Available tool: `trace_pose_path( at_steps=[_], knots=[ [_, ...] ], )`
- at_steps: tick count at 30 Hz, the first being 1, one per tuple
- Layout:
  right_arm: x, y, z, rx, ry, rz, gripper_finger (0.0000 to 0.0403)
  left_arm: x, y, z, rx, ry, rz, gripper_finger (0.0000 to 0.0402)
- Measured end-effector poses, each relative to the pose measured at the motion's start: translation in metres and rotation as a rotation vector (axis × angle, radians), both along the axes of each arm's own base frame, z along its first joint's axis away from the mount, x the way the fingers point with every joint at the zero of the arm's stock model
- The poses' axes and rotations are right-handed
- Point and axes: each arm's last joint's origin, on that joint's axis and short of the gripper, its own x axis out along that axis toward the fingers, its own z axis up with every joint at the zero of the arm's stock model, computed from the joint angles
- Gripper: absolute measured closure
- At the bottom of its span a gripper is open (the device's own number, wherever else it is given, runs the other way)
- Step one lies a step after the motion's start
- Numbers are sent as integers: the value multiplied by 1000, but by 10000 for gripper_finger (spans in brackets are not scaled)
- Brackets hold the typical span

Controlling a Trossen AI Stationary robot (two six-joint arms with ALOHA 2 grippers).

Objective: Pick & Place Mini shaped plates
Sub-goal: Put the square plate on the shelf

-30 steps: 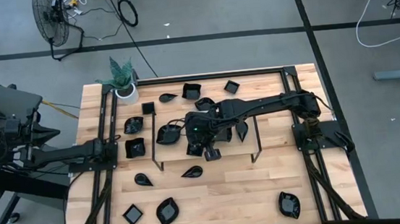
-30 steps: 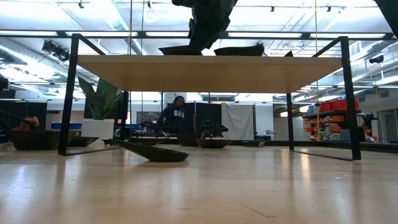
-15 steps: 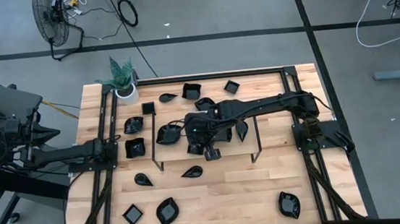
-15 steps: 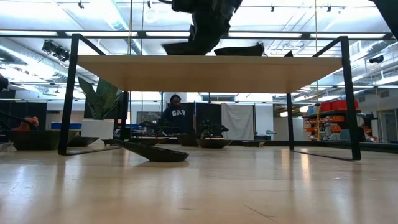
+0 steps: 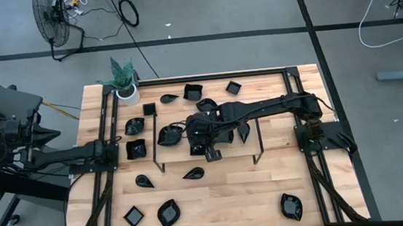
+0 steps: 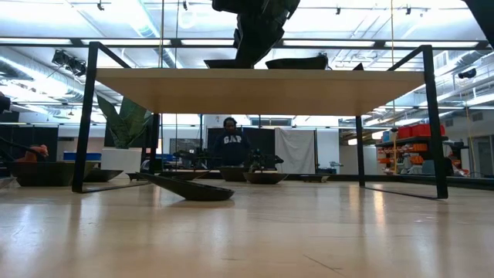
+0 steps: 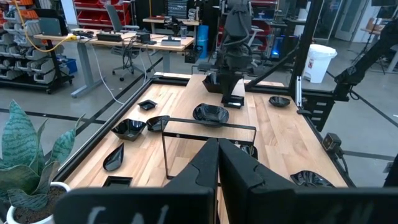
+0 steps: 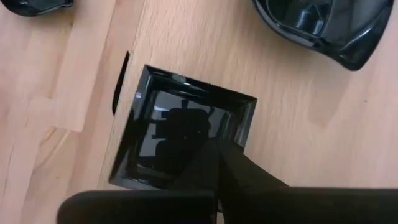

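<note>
Right now my right gripper [image 8: 217,163] is clamped on the rim of a square plate [image 8: 180,134], fingers pinched tight on one edge so the shallow dish hangs flat beneath my wrist. I hold it by the rim because the glossy bottom gives nothing else to pinch. Under the plate is the raised wooden shelf [image 6: 262,79], and from table height the plate looks just above its top. Just beyond my fingertips sits a wavy leaf plate [image 8: 323,25], so I judge I must set mine down clear of it. My left gripper [image 7: 217,163] waits closed, off to the side near the plant [image 5: 122,77].
</note>
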Motion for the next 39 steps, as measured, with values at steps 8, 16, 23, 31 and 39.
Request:
trace_pose_path(
  at_steps=[8,16,23,31,39],
  knots=[
    [0,-1,0,-49,-5,-9,403,0,0,0,0,0,0,383],
    [1,-3,1,-84,-20,-43,403,0,0,0,0,0,0,383],
    [2,-10,1,-86,-35,-168,403,0,0,0,0,0,0,383],
    [4,-14,3,-116,-64,-242,403,0,0,0,0,0,0,383],
    [5,-11,8,-103,-108,-242,403,0,0,0,0,0,0,383]
  ],
)
